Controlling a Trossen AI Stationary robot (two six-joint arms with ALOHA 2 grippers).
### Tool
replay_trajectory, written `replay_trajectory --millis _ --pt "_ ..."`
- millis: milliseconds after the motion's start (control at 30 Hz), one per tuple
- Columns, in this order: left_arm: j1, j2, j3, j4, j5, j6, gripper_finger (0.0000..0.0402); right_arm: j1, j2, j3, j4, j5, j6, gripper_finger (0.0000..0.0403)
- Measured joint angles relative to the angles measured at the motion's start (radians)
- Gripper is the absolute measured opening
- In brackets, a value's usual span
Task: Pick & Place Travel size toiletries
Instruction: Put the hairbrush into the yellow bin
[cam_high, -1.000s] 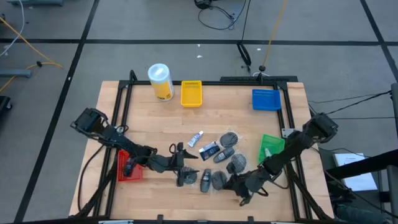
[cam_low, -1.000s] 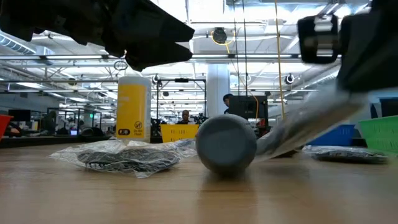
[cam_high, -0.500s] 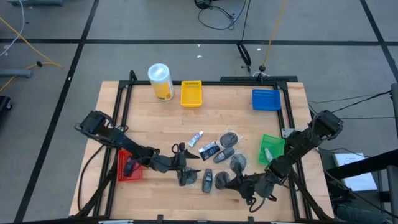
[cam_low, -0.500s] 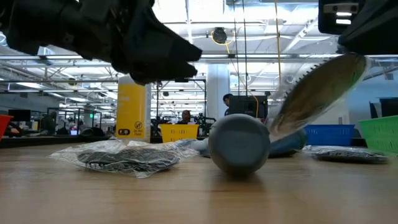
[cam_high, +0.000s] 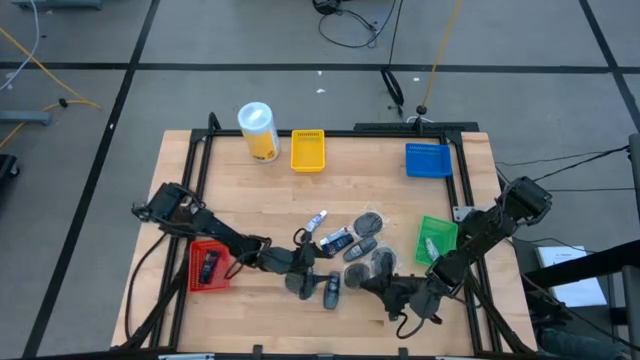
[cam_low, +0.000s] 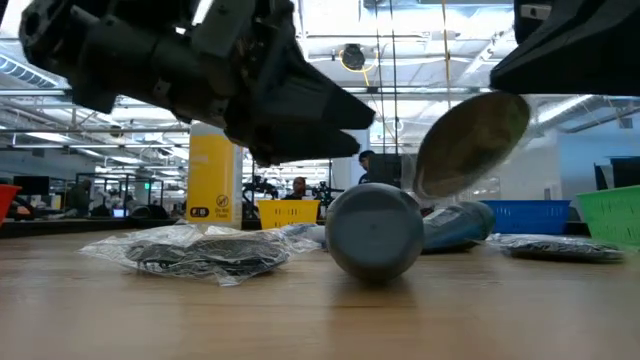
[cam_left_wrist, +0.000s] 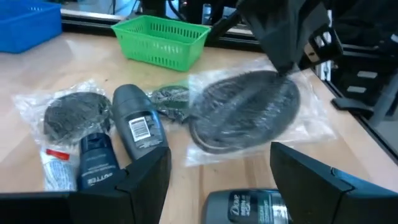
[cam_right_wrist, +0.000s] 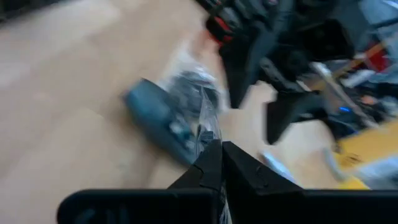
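Observation:
The toiletries lie in a cluster at the table's middle front: a white tube (cam_high: 316, 222), dark oblong packs (cam_high: 338, 240), and bagged dark discs (cam_high: 370, 220). My right gripper (cam_right_wrist: 214, 152) is shut on the clear bag of one dark disc (cam_low: 470, 145), held above the table. My left gripper (cam_left_wrist: 230, 180) is open and empty. It hovers low over a dark oblong pack (cam_left_wrist: 249, 208) that lies between its fingers, untouched. Another bagged disc (cam_low: 200, 255) lies flat at the left in the low view. My right gripper pinches the clear bag's upper edge (cam_left_wrist: 283, 71) between its two shut fingers, coming nearly level from the right. The bag with the disc hangs tilted below the fingers, clear of the table.
A red tray (cam_high: 207, 265) stands at the front left and a green tray (cam_high: 436, 238) at the right. A yellow tray (cam_high: 308, 150), a blue tray (cam_high: 428, 160) and a yellow canister (cam_high: 258, 131) stand along the far edge. The two grippers are close together.
My right gripper has risen with the bagged disc, which has gone from slanting down to the table to hanging clear. My left gripper has moved toward the table's right edge, closer to the cluster and the right gripper.

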Motion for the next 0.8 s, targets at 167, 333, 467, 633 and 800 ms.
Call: replay_trajectory --millis 167,333,467,633,800 --pt "0.015 0.019 0.025 0.003 0.039 -0.028 0.0271 0.018 0.0 0.0 -0.024 0.126 -0.003 0.0" --pt "0.015 0.018 0.025 0.003 0.039 -0.04 0.0271 0.027 0.0 0.0 -0.025 0.142 -0.008 0.0" --pt "0.015 0.018 0.025 0.002 -0.011 -0.072 0.0271 0.025 0.0 0.0 -0.031 0.151 -0.007 0.0" --pt "0.021 0.018 0.025 0.002 -0.073 -0.116 0.0271 0.024 0.0 0.0 -0.031 0.192 -0.006 0.0" --pt "0.049 0.018 0.024 -0.001 -0.09 -0.211 0.0271 0.002 0.026 0.0 -0.031 0.192 -0.005 0.0"
